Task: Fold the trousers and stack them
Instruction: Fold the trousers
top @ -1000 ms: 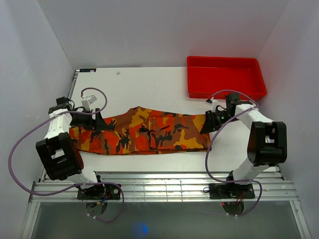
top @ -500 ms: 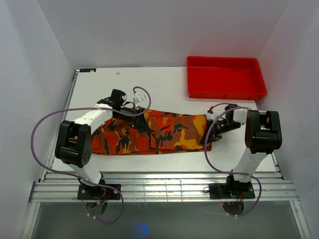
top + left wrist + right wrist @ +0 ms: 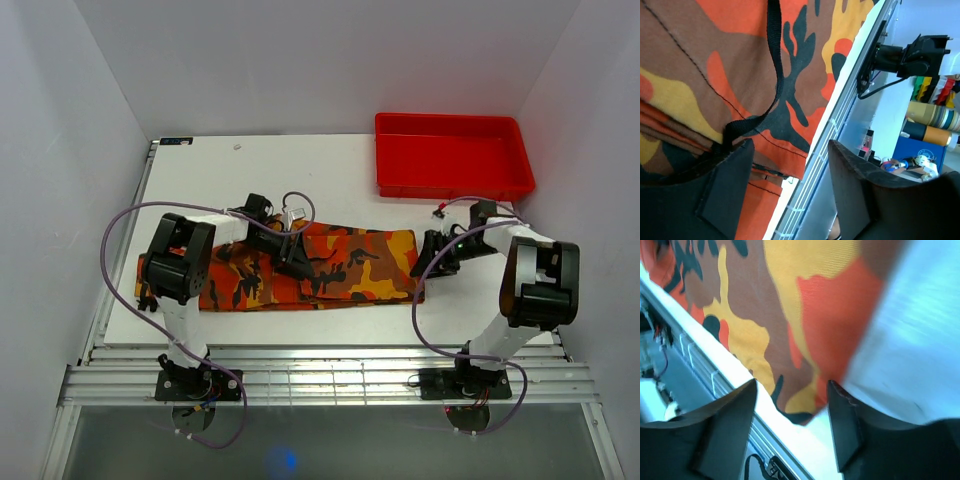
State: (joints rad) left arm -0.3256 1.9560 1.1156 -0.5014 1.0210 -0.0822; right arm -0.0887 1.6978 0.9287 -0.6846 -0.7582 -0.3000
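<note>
The trousers [image 3: 350, 265], in orange, red, yellow and dark camouflage, lie as a long band across the near half of the table. My left gripper [image 3: 295, 255] hovers over their middle. In the left wrist view, the left gripper [image 3: 790, 150] is open, with the cloth [image 3: 715, 75] and a black strap [image 3: 775, 60] against its left finger [image 3: 725, 190]. My right gripper [image 3: 435, 255] is at the band's right end. In the right wrist view, the right gripper [image 3: 791, 390] is open and a loose corner of the trousers [image 3: 805, 340] lies between the jaws.
A red plastic tray [image 3: 455, 190] stands at the back right, just beyond the right arm. The metal rail [image 3: 320, 375] runs along the table's near edge. White table surface [image 3: 300, 180] shows behind the trousers.
My left gripper has swung from the trousers' left end to their middle. My right gripper has opened and let go of the right end.
</note>
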